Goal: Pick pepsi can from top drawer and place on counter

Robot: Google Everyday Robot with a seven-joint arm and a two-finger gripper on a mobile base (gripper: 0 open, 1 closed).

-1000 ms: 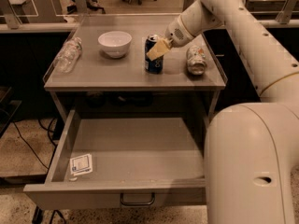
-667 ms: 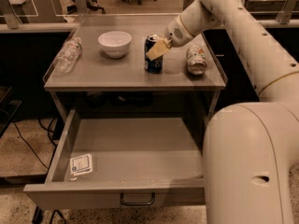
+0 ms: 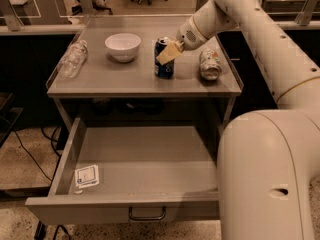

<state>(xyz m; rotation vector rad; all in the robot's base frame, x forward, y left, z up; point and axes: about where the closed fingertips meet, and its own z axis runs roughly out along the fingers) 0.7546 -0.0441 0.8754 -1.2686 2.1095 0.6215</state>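
The pepsi can stands upright on the counter, right of centre. My gripper reaches in from the upper right and sits at the can's upper right side, partly covering its top. The top drawer is pulled fully open below the counter, with its bar handle at the front. The drawer holds only a small white label card in its front left corner.
A white bowl sits left of the can. A clear plastic bottle lies at the counter's left edge. A silver-and-pale can lies on its side at the right. My arm and large white base fill the right side.
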